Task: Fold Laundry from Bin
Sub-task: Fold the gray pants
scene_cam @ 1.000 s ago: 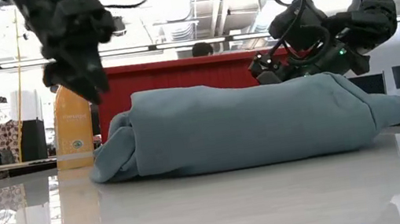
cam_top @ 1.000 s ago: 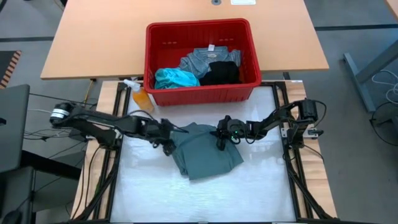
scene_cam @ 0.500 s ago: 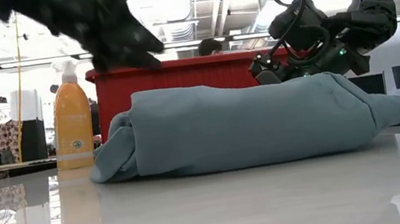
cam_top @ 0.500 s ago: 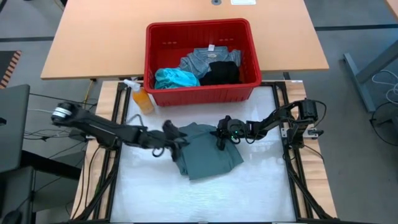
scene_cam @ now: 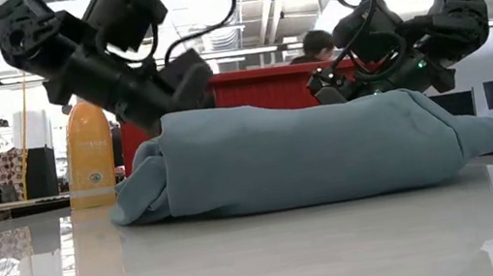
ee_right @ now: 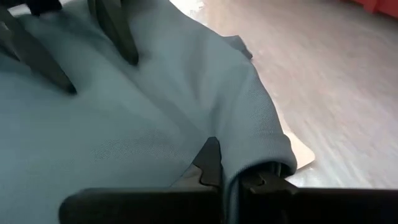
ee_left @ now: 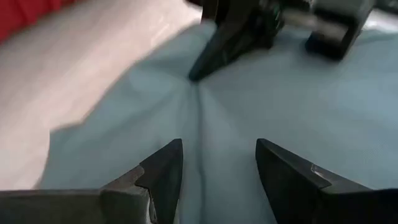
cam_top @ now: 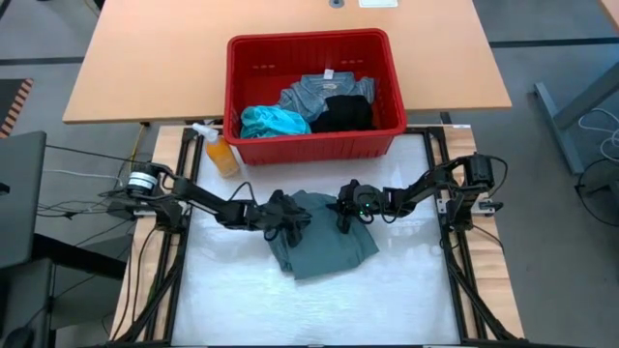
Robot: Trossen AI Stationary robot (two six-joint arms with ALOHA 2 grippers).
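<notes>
**Grey-green garment on the white table, three more in the red bin**

The white glossy work table has bare surface all around the folded garment, most of it toward its near edge. Beyond its far edge stands the red rectangular plastic bin with slotted walls, holding a mottled blue-grey garment, a bright turquoise garment and a black garment. The muted grey-green garment lies bundled at the table's middle, apart from the bin.

The left gripper hovers over the cloth's left edge, its fingers spread apart with fabric showing between them. The right gripper sits at the garment's far right edge, pressed together on a fold of the cloth.

An orange plastic spray bottle stands just beside the bin's left front corner.
</notes>
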